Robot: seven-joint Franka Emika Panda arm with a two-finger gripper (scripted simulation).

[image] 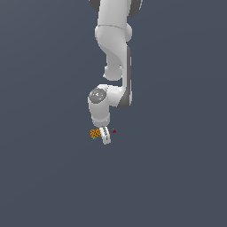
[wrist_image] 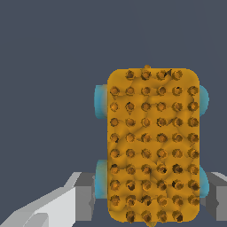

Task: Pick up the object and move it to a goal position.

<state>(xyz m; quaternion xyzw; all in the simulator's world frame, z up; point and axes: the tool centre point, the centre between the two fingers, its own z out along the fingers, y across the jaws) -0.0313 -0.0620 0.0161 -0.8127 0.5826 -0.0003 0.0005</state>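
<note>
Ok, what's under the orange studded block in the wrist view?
Teal rounded bits poke out from beneath the orange studded block, with dark floor around it. The block covers whatever lies directly underneath.

No text, labels or numbers can be read anywhere

Floor (image: 44, 177): flat slate-grey surface, uniform, fills the exterior view with no edge or corner in frame. The orange studded block (image: 95, 133) is roughly mid-frame; can't tell whether it rests on the floor or sits just above it. Small dark red speck (image: 114, 131) nearby toward the exterior view's right, apart from the block. In the wrist view, the same grey floor (wrist_image: 48, 66) shows around the block (wrist_image: 153, 146), which has teal bits at its side edges.
</note>
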